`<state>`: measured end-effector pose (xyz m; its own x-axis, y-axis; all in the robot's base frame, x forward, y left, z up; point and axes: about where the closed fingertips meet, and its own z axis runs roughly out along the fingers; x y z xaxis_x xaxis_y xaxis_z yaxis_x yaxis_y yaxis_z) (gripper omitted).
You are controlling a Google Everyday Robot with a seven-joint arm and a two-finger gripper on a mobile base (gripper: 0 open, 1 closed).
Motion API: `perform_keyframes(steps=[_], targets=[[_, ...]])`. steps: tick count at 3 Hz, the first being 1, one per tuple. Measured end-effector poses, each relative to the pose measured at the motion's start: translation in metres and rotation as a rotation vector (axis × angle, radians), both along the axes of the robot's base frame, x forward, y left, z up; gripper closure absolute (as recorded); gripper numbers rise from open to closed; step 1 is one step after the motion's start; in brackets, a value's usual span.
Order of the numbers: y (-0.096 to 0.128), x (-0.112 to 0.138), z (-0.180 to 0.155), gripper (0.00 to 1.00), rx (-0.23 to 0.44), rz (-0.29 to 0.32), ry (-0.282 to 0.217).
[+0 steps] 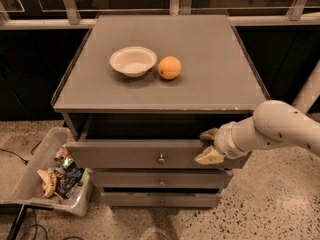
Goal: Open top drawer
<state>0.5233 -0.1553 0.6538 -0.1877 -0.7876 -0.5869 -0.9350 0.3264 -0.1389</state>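
Camera view | gripper (209,145) straddling front of partly open top drawer (125,154), right of its knob (161,158) | fingers (208,157) standing apart

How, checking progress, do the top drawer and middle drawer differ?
The top drawer is pulled out; the middle drawer sits further back. The top drawer's front is taller than the middle drawer's. The gripper is at the top drawer's right end. Both fronts are grey.

What is hidden or cut off
The gripper (208,145) covers the right end of the top drawer (130,155), whose inside lies dark under the tabletop (210,79); the arm (285,129) runs off the right edge.
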Motion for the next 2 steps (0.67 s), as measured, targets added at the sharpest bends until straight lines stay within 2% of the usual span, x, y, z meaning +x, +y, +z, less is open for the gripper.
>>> perform_keyframes(steps=[2], targets=[[-0.0005, -0.0006, 0.0029, 0.90, 0.001, -0.001, 0.000]])
